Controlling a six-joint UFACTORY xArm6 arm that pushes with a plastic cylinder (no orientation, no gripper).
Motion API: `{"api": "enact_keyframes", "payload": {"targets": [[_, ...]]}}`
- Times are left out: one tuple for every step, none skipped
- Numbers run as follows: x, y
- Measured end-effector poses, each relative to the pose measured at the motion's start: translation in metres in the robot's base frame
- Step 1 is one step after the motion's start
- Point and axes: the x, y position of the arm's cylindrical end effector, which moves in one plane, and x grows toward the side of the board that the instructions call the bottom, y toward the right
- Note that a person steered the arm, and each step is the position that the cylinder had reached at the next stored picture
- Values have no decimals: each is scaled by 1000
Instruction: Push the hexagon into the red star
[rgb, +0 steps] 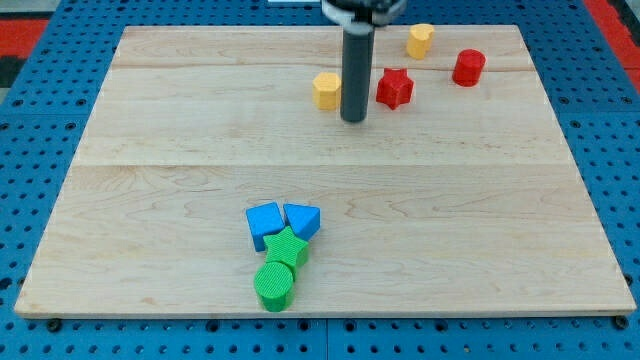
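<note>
Broadly, the wooden board fills most of the view, resting on a blue pegboard surface that shows around its edges. Coming down from the view's top, my rod stands upright, its upper mount cut off by the frame edge so that little of the arm can be made out. It carries no hand or jaws and grasps nothing; my tip rests on the board between two blocks, just beside the yellow hexagon on the view's left and near the red star on the view's right. Whether the rod actually touches the hexagon I cannot tell, since its dark shaft overlaps the block's right edge. The hexagon and the star lie apart, with the rod standing in the gap. Farther toward the view's top right sit a yellow block, its shape hard to make out, and a red cylinder, well apart from each other. Near the view's bottom a tight cluster lies touching: a blue block and a blue triangle-like block side by side, a green block just below them, and a green cylinder lowest of all.
</note>
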Motion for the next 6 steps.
{"api": "enact_keyframes", "payload": {"targets": [[-33, -59], [-82, -61], [-88, -20], [-69, -86], [-20, -63], [-12, -22]]}}
